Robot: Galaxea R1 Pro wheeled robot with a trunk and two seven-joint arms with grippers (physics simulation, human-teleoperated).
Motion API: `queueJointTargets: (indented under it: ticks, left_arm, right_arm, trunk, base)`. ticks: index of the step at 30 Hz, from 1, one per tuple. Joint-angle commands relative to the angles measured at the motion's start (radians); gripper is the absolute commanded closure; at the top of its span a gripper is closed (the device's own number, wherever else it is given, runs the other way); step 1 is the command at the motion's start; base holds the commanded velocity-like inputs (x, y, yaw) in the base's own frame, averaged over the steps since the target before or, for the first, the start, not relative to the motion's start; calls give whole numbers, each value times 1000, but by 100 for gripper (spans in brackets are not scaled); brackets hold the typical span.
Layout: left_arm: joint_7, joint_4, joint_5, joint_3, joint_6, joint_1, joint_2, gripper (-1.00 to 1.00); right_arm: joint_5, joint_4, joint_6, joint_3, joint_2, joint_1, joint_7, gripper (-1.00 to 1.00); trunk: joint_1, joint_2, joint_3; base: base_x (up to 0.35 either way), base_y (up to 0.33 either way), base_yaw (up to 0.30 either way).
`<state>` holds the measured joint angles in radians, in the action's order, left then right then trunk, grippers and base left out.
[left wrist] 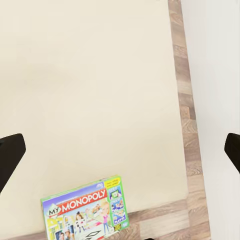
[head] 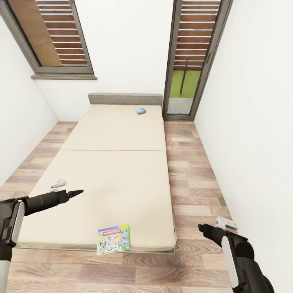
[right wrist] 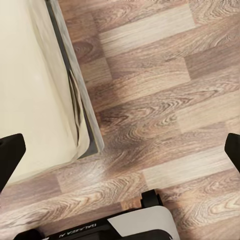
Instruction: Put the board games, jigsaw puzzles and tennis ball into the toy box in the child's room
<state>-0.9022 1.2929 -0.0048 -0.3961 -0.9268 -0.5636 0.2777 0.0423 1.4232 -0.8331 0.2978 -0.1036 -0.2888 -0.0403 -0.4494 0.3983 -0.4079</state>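
Observation:
Two board games lie on the beige bed. A green-edged Monopoly box rests flat at the near foot edge. A small bright blue box lies near the grey headboard. My left gripper hovers open over the mattress, up and to the left of the Monopoly box. Over the floor by the bed's near right corner, my right gripper hangs open and holds nothing. The table, toy box, jigsaw puzzles and tennis ball are out of view.
White walls close in on both sides. A strip of wood plank floor runs along the bed's right side to a tall dark-framed glass door. A shuttered window sits at the back left. More floor lies before the bed's foot.

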Motion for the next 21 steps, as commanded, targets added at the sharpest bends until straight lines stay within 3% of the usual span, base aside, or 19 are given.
queueJointTargets:
  ticks: [1,21]
  left_arm:
    - [-4,0,-1,-1,-7,-1,0,-100]
    - [-3,0,-1,2,-7,-1,0,-100]
  right_arm:
    - [5,1,-4,1,-1,-1,-4,-100]
    - [6,1,-4,0,-2,-1,-4,-100]
  trunk:
    - [-1,2,0]
    - [-1,2,33]
  base:
    - [0,0,0]
    - [0,0,0]
